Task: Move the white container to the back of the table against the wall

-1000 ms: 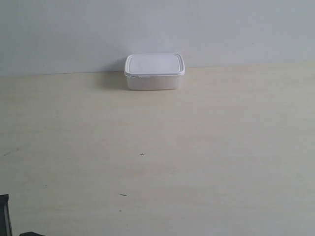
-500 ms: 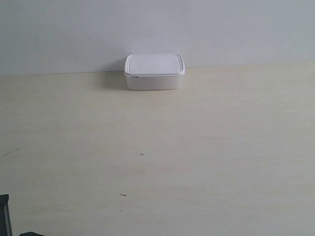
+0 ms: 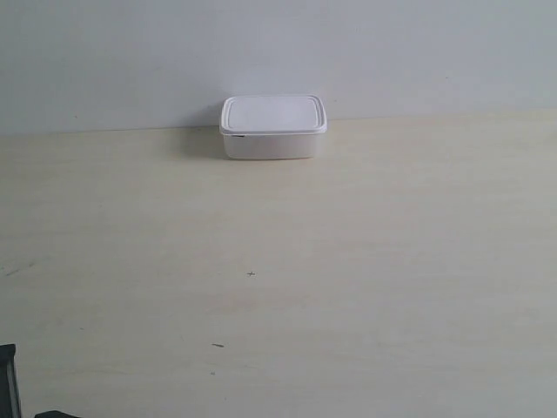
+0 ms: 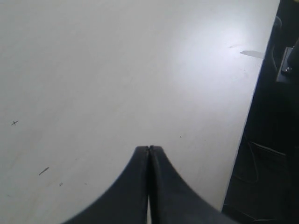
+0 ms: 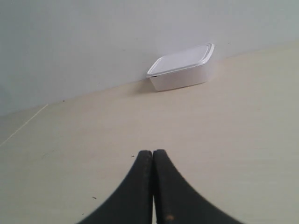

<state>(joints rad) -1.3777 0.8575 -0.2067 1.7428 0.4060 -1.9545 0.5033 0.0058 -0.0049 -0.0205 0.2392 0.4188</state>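
Note:
The white container [image 3: 272,126], lid on, sits at the far edge of the table [image 3: 348,261], its back against the pale wall [image 3: 278,52]. The right wrist view shows the white container [image 5: 181,67] far ahead of my right gripper [image 5: 152,152], which is shut with nothing between its dark fingers. My left gripper [image 4: 149,148] is also shut and empty, hovering over bare table [image 4: 117,70] near its edge; the container is out of that view. Neither gripper touches the container. No gripper tips show in the exterior view.
A dark piece of robot hardware [image 3: 9,383] pokes in at the exterior view's lower left corner. In the left wrist view the table ends at a dark drop-off [image 4: 266,140] with a metal bracket [image 4: 286,65]. Small dark specks [image 3: 251,274] mark the tabletop.

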